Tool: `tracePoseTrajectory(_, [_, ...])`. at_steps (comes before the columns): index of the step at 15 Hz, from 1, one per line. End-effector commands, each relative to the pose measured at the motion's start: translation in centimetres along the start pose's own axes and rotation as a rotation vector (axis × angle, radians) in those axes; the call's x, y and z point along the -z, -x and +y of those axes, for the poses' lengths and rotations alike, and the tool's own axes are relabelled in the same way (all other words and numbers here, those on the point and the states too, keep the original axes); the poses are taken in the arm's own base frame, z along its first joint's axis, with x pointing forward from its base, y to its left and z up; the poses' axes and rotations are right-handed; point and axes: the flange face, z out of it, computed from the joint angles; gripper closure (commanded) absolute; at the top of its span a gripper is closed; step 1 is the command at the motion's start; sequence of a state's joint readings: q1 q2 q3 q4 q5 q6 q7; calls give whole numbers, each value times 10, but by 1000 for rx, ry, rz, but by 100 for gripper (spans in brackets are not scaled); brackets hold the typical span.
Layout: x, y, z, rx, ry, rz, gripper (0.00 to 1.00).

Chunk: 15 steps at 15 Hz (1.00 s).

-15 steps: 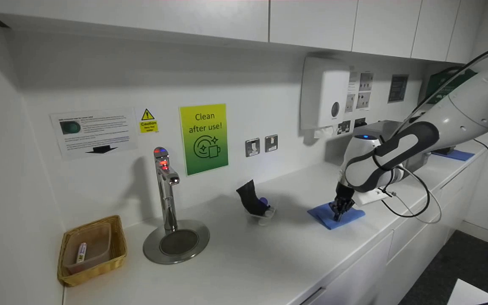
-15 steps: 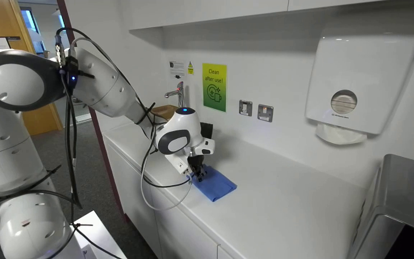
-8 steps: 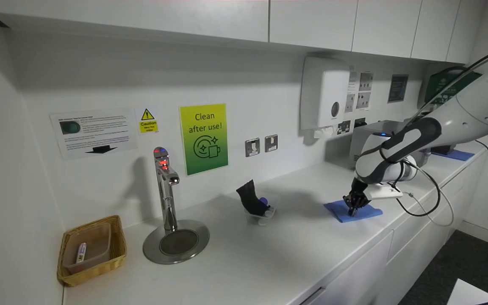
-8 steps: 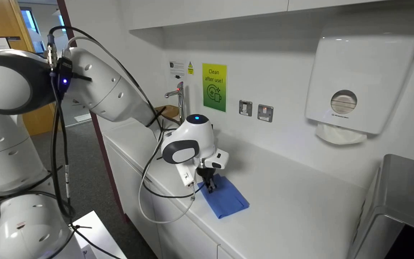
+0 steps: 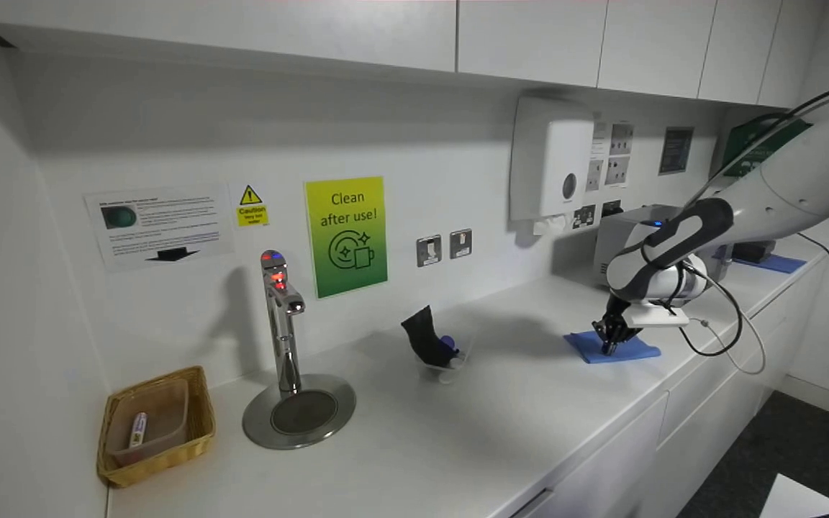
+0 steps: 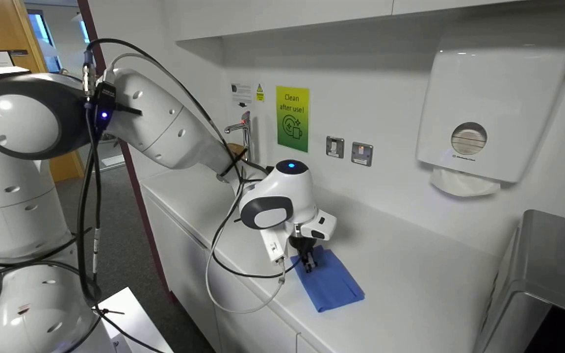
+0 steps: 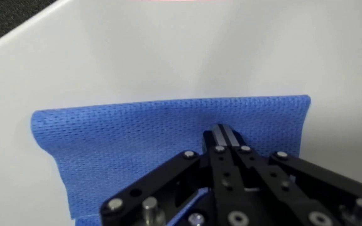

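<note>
My gripper [image 5: 609, 350] points down at the countertop. Its fingertips rest on a folded blue cloth [image 5: 641, 351]. In an exterior view the gripper [image 6: 309, 267] is over the rear part of the cloth [image 6: 336, 289]. In the wrist view the two fingers [image 7: 223, 128] are closed together, with no cloth visible between them. They touch or press on the top of the cloth [image 7: 121, 141], right of its middle. The cloth lies flat with a rolled fold along its far edge. Part of it is hidden under the gripper.
On the white counter [image 5: 414, 446] stand a chrome tap [image 5: 285, 338], a wicker basket [image 5: 195, 432] and a black item [image 5: 427, 338] in a clear container. A grey appliance [image 6: 552, 255] is farther along. A paper towel dispenser [image 6: 503, 98] hangs on the wall. Another blue cloth [image 5: 781, 265] lies at the far end.
The gripper has moved along the counter, away from the tap and toward the grey appliance. The blue cloth has slid along under it. The fingers look unchanged.
</note>
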State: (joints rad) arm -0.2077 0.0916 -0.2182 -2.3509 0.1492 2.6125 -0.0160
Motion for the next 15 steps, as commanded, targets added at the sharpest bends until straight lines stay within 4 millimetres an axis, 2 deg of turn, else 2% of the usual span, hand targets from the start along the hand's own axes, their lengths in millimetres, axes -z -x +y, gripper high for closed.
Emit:
tracePoseTrajectory(1, [-6,-39,16,-1,17,-25,100])
tracePoseTrajectory(9, [-13,-116,30,-12,60,-58,100])
tracePoseTrajectory(12, [-15,-145,27,-8,80,-70,100])
tracePoseTrajectory(15, [-14,-173,12,8,84,-76,100])
